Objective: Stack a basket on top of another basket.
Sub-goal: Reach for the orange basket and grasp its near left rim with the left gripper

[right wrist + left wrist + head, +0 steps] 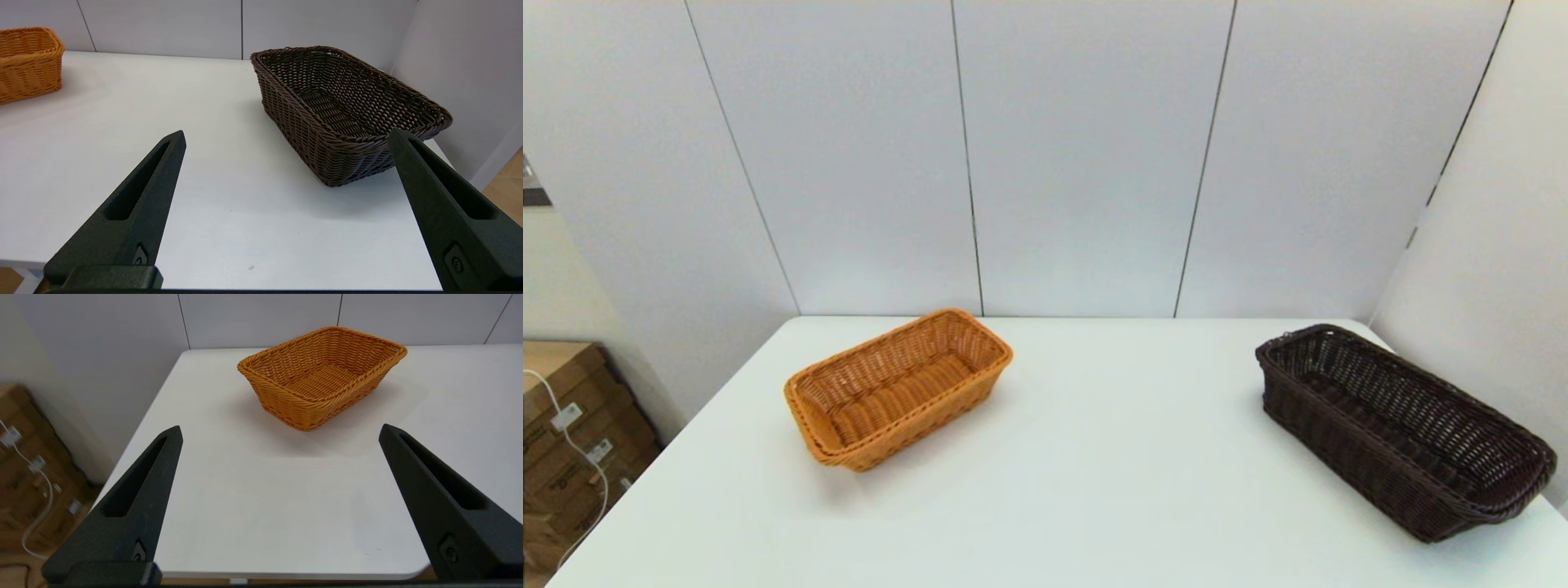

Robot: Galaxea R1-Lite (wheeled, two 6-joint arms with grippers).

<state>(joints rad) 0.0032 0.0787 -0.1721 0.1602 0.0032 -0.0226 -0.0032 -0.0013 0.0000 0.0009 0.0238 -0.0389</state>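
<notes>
The dark brown basket point(1401, 425) lies on the table's right side, close to the right edge; it also fills the right wrist view point(347, 110). The orange-tan basket point(898, 385) rests on the left half of the table and shows in the left wrist view point(320, 373), with one end in the right wrist view point(26, 61). Both baskets are empty and far apart. My left gripper point(280, 430) hangs open over the table's near edge, short of the orange-tan basket. My right gripper point(286, 136) is open too, just short of the dark basket's near end. Neither arm appears in the head view.
The white table point(1094, 474) has a grey panelled wall behind it and a side wall close on the right. Cardboard boxes point(572, 441) with a white cable stand on the floor beyond the table's left edge.
</notes>
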